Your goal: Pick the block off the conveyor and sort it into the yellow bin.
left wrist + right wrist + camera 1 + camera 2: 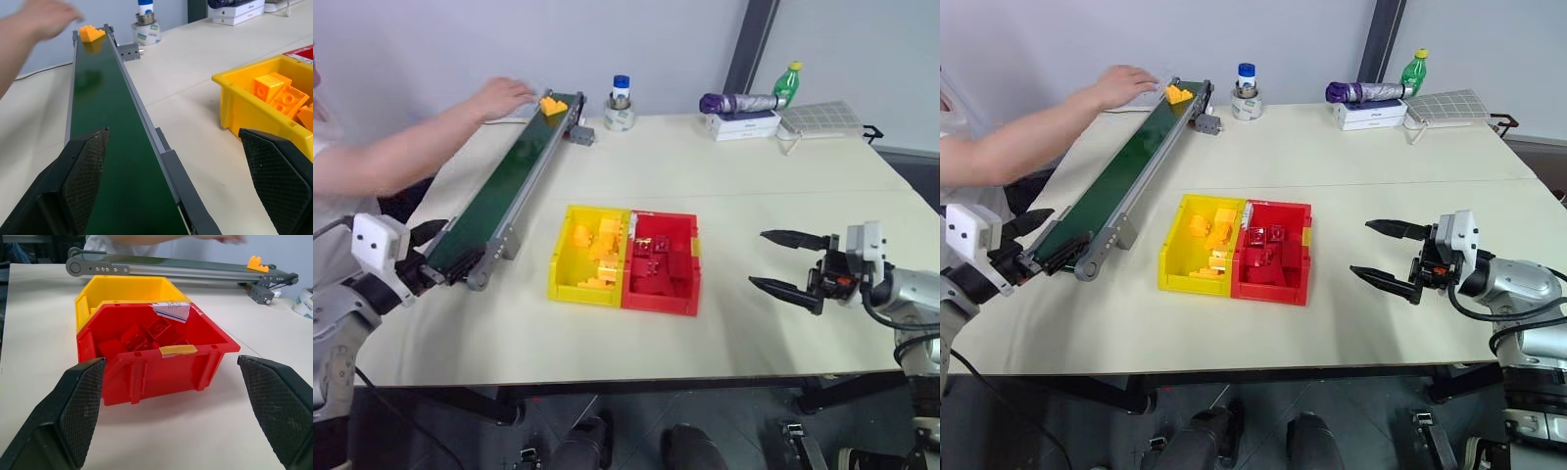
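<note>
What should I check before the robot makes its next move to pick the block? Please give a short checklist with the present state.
1. Block lies on the conveyor, at its far end: ok.
2. Left tool open and holding nothing: ok.
3. Right tool open and holding nothing: ok.
4. Block within reach of the left tool: not ok, it is still at the far end.
5. Person's hand away from the block: not ok, it hovers right beside it.
6. Yellow bin has room among its bricks: ok.
</note>
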Motion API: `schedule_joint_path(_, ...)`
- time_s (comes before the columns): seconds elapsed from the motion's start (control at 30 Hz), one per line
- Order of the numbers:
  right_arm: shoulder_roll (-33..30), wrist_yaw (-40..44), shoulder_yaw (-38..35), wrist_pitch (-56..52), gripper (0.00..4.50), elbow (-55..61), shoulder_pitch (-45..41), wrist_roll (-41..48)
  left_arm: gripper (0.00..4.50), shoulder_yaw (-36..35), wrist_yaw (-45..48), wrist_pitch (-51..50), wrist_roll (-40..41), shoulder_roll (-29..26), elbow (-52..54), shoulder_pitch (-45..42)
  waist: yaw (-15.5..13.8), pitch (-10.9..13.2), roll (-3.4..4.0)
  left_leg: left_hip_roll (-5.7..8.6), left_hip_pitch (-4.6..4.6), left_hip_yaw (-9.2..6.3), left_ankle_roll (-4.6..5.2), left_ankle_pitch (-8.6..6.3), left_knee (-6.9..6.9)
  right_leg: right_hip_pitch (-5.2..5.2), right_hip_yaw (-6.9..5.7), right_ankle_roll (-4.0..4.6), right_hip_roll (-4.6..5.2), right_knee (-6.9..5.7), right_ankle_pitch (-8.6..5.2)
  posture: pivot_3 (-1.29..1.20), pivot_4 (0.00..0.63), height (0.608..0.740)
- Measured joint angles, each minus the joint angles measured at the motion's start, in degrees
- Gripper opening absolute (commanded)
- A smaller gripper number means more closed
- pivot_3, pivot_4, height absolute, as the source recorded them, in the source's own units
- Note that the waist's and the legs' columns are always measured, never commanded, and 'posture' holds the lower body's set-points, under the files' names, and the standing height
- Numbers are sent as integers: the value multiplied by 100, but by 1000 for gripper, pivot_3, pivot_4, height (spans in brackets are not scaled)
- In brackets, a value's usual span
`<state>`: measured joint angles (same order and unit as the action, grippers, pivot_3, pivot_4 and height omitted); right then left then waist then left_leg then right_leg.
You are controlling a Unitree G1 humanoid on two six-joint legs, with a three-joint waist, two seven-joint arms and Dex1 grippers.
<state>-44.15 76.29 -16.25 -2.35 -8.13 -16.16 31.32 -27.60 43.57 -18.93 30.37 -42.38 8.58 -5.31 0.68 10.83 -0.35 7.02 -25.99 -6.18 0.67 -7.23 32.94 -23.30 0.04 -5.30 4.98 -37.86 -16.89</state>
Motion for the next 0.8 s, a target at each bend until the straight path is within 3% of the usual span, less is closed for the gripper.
schedule_joint_path(0.27, 0, -8, 0, 41, 4500, -2, -2, -16, 4462, -48, -310, 163, -167, 106, 20, 74, 0, 0, 0, 0, -1, 0, 0, 0, 0, -1, 0, 0, 0, 1, 0, 0, 150, 740)
schedule_joint_path(0.63, 1, 6, 8, 154, 4500, -62, -39, -55, 4462, -464, -2045, 479, -562, 1453, 1018, 809, -16, 0, -1, 0, -1, 0, 1, 0, 5, 7, -4, -2, 1, 6, 1, 0, 150, 740)
schedule_joint_path(0.8, 2, 10, 12, 158, 4500, -104, -65, -71, 4462, -467, -2403, 592, -740, 1743, 1158, 1076, -16, -1, -1, 0, 0, 0, 1, 0, 6, 6, -6, -2, 1, 6, 1, 0, 150, 740)
